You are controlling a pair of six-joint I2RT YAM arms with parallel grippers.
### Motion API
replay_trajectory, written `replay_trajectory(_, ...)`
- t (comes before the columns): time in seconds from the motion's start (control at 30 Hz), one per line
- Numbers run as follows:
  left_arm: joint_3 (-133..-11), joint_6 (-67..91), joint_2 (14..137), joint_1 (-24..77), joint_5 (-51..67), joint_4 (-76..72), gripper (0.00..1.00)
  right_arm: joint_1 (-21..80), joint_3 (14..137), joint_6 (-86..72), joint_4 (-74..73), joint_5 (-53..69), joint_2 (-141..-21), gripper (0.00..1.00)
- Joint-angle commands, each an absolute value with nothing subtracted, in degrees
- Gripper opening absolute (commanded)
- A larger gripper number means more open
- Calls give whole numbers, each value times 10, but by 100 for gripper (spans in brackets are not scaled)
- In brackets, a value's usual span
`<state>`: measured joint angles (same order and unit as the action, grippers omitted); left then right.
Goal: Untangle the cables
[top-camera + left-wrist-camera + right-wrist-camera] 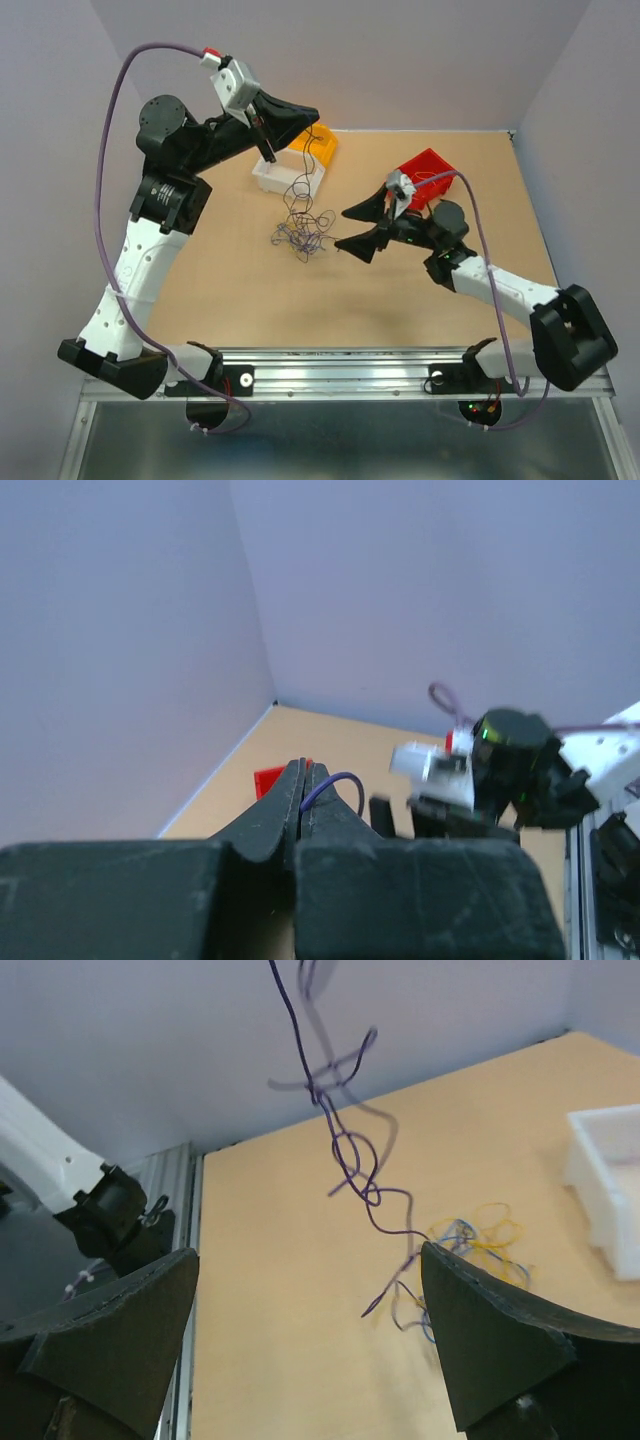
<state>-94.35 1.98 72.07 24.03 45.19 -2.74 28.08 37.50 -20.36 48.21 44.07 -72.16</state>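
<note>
My left gripper [268, 150] is raised above the back middle of the table and shut on a purple cable; in the left wrist view a short purple loop [335, 781] sticks out of the closed gripper [303, 780]. The purple cable [297, 195] hangs from it in kinks down to a small clump of purple, yellow and dark cables [303, 237] on the table. My right gripper [344, 229] is open and empty, just right of the clump. In the right wrist view the hanging purple cable [342, 1150] dangles ahead of the open gripper [310, 1252], and the clump [478, 1237] lies by the right finger.
A white bin [288, 176] and an orange bin [316, 142] stand under and behind the left gripper. A red bin [428, 175] stands at the back right behind the right arm. The white bin also shows in the right wrist view [608, 1175]. Walls close the back and sides.
</note>
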Motion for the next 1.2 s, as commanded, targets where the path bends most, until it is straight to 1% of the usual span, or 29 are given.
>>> replay_trajectory(0.0,-1047,91,745,251,461,-62,0,349,454,-122,547,445,-794,96)
replay_trajectory(0.03,-1081,111,763,254,460,-63,0,380,465,-108,547,436,-839,96)
replay_trajectory(0.1,-1113,130,780,256,456,-70,0,405,486,-80,547,390,-887,95)
replay_trajectory(0.13,-1142,147,793,257,453,-74,0,423,511,-69,549,373,-932,92)
replay_trajectory(0.2,-1177,159,808,257,441,-77,0,433,537,-70,553,314,-983,86)
replay_trajectory(0.23,-1215,163,820,256,435,-76,0,437,561,-73,559,304,-1006,74)
replay_trajectory(0.27,-1234,163,824,256,426,-74,0,437,571,-83,564,286,-1049,65)
replay_trajectory(0.3,-1250,163,827,256,408,-71,0,437,577,-90,571,274,-1065,53)
replay_trajectory(0.33,-1263,159,826,257,394,-71,0,437,581,-95,585,262,-1080,27)
replay_trajectory(0.37,-1280,144,822,257,380,-71,0,438,583,-99,591,258,-1090,16)
replay_trajectory(0.43,-1286,115,797,256,318,-72,0,437,571,-95,599,240,-1094,0)
replay_trajectory(0.5,-1274,61,774,257,253,-81,0,437,538,-88,606,211,-1083,0)
replay_trajectory(0.53,-1251,42,746,257,180,-97,0,436,527,-87,613,200,-1070,1)
replay_trajectory(0.57,-1236,23,731,256,141,-109,0,436,514,-86,616,189,-1062,1)
replay_trajectory(0.6,-1220,-18,717,257,75,-137,0,436,493,-85,623,166,-1056,0)
replay_trajectory(0.67,-1175,-45,684,257,22,-160,0,436,480,-85,624,148,-1044,0)
replay_trajectory(0.7,-1163,-55,675,257,11,-163,0,435,476,-82,625,145,-1042,1)
replay_trajectory(0.77,-1127,-68,655,257,35,-162,0,435,466,-81,627,155,-1031,33)
replay_trajectory(0.83,-1092,-59,630,257,85,-158,0,435,454,-80,641,196,-1020,60)
replay_trajectory(0.87,-1051,-48,621,256,103,-158,0,435,449,-82,651,209,-1007,81)
replay_trajectory(0.9,-1030,-41,610,257,133,-163,0,436,442,-87,674,240,-1002,86)
replay_trajectory(1.0,-956,-17,569,257,164,-172,0,436,418,-92,716,297,-977,98)
replay_trajectory(1.17,-833,-2,525,256,200,-192,0,437,401,-105,740,361,-947,100)
